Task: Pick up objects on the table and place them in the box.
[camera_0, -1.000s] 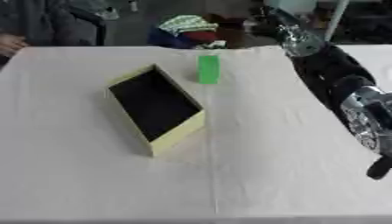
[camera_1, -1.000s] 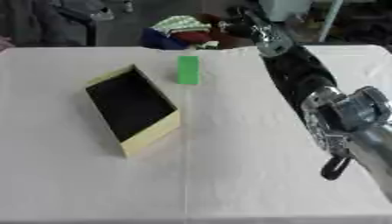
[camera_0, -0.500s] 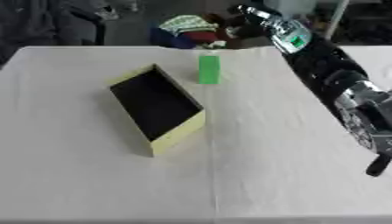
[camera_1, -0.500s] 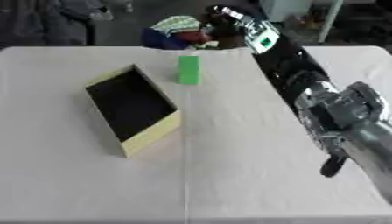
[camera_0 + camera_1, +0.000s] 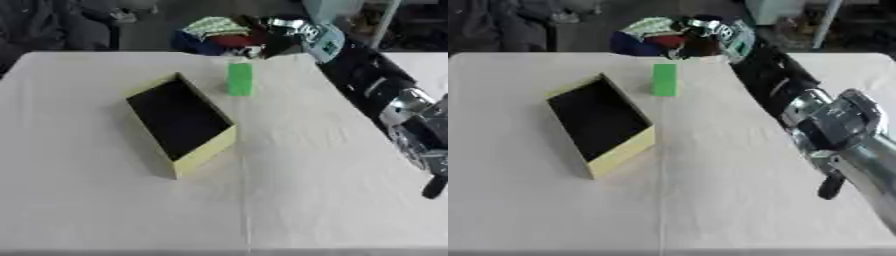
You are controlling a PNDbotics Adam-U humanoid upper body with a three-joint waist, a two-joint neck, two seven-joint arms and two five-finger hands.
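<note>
The right robot hand is way out at the far edge, just right of the green block and in front of that heap of stuff well beyond the table. It's blurry, so no telling whether the fingers are apart or curled, and it doesn't look like it's holding anything. The left robot hand isn't showing in either view.

Going big to small: the bench is covered in a pale cloth and mostly bare. The right arm stretches along the right side from near to far. The yellow box sits left of centre, turned at an angle, dark inside, and looks empty. The green block stands upright just beyond the box's far right corner, close but apart from it.

So the task looks barely begun: nothing boxed, block not picked up.

The colourful pile sits off the table in the background, out of the way of a reach. The box wall is close.
</note>
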